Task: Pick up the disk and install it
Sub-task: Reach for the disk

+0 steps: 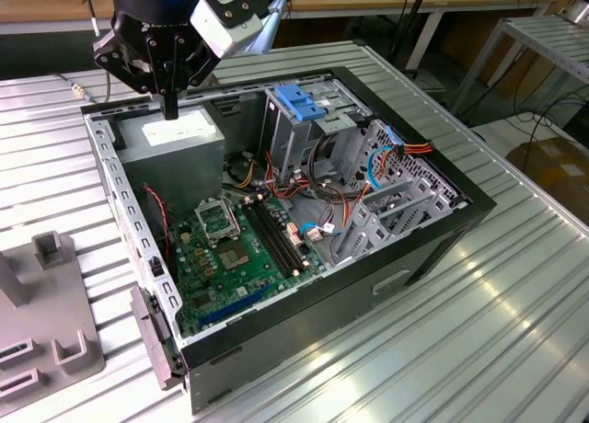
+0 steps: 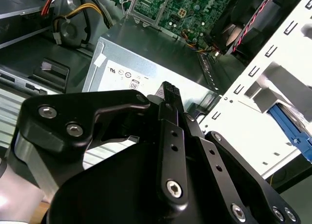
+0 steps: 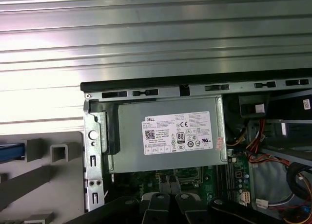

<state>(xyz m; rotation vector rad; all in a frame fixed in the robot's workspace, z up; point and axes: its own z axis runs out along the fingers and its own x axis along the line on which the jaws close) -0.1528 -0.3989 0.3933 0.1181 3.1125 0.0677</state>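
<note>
My black gripper (image 1: 171,110) hangs over the back-left corner of the open computer case (image 1: 442,230), just above the grey power-supply box (image 1: 175,133). Its fingers are pressed together with nothing between them, as seen in the second wrist view (image 2: 169,90) and the first wrist view (image 3: 168,182). The power-supply box (image 3: 170,136) with its white sticker lies right beneath the fingertips. A blue plastic strip (image 3: 9,151) lies in the grey fixture (image 3: 48,175) beside the case; I cannot tell whether it belongs to the disk. The disk's metal body is out of view.
Inside the case are a green motherboard (image 1: 235,248), a metal drive cage topped by a blue latch (image 1: 304,101), and red, orange and blue cables (image 1: 396,156). The grey fixture (image 1: 46,331) stands on the ribbed metal table (image 1: 515,331) at the exterior view's left.
</note>
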